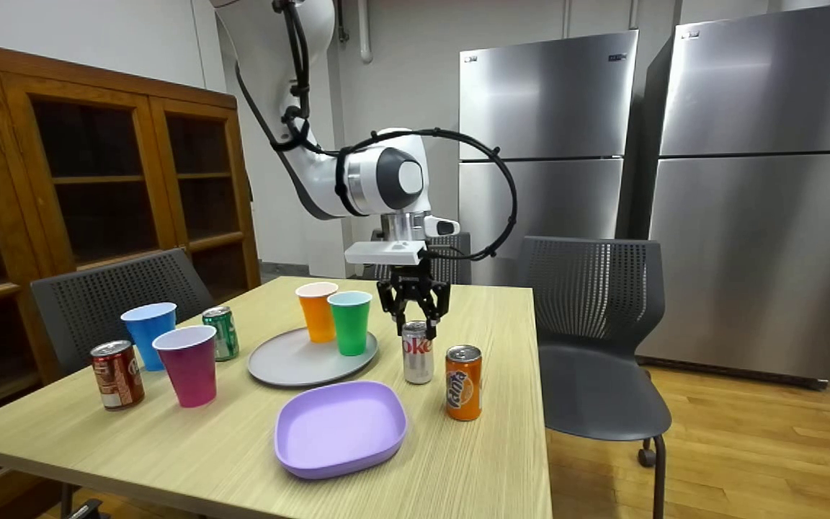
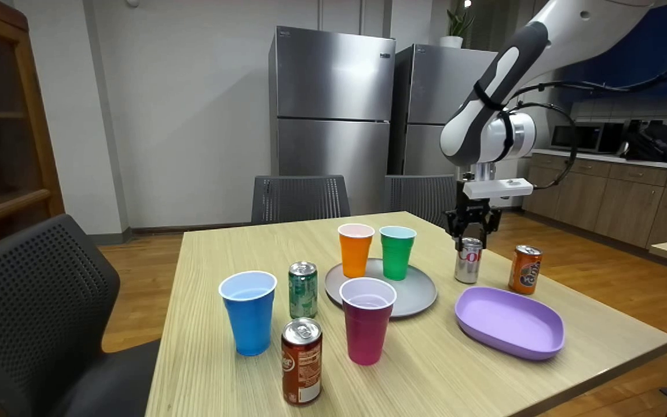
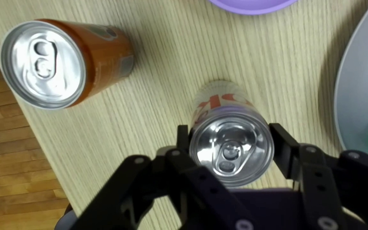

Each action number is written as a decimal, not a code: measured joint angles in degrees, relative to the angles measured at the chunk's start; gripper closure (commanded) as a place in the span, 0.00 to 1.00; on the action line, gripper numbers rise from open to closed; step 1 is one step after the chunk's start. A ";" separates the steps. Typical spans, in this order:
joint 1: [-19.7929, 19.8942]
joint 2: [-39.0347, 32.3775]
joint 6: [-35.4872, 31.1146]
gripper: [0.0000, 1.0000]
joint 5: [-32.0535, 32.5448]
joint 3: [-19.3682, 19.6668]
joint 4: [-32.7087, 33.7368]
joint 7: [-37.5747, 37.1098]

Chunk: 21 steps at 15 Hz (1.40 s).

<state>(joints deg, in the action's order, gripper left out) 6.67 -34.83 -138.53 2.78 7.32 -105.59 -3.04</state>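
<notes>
My arm (image 1: 318, 184) slants down from eleven o'clock in an exterior view, the wrist (image 1: 404, 227) vertical; I have my pincer (image 1: 416, 328) pointing to six, its fingers (image 3: 283, 150) set in a part-width grip.

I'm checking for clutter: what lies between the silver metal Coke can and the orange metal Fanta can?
In the wrist view, bare wood-grain tabletop separates the silver can and orange can; above it, a black gripper finger flanks the silver can's rim.
</notes>
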 measured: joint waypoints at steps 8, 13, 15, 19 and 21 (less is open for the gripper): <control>0.00 3.27 -0.88 0.62 0.00 0.08 -2.68 0.00; -0.58 10.76 -3.56 0.62 0.00 0.07 -11.39 -0.03; -1.04 14.19 -4.89 0.62 0.00 0.05 -15.84 -0.09; -2.13 20.56 -6.04 0.62 0.04 0.02 -24.17 -0.28; -2.57 22.88 -6.08 0.62 0.04 -0.09 -27.34 -0.28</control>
<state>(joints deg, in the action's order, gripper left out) 4.10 -11.96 -144.61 2.82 7.24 -132.94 -3.32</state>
